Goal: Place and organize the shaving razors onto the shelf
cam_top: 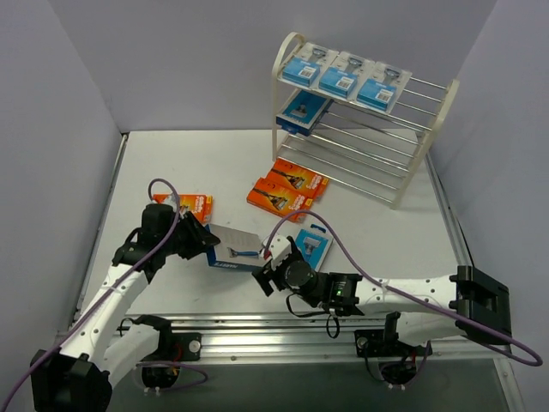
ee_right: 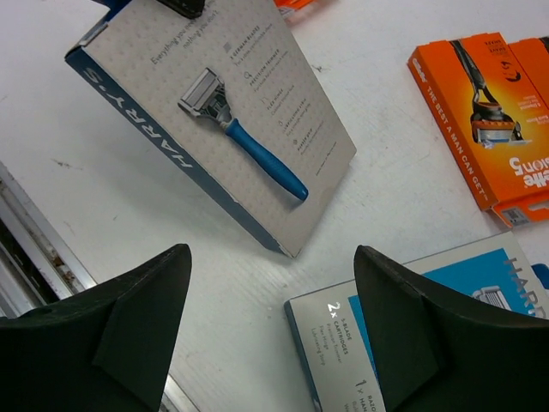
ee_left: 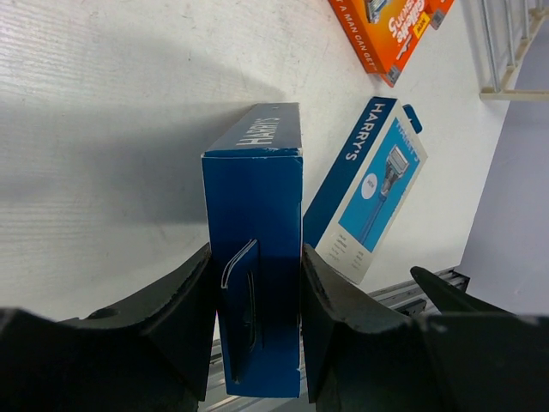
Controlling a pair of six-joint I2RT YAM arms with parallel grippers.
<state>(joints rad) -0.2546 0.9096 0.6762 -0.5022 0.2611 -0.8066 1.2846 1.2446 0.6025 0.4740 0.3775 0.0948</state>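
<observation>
One blue-and-grey cardboard razor box [ee_left: 254, 197] clamped in left end effector [ee_left: 256, 266] | right end effector [ee_right: 273, 257] apart, box just ahead, slanted

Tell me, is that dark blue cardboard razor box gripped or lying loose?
Gripped: the left gripper clamps the dark blue cardboard razor box between its jaws, one on each side.

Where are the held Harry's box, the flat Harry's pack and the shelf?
held Harry's box [ee_left: 257, 215]: left wrist view, blue end face.
flat Harry's pack [ee_left: 377, 184]: left wrist view, light-blue front panel.
shelf [cam_top: 448, 99]: top external view, top of right end frame.
</observation>
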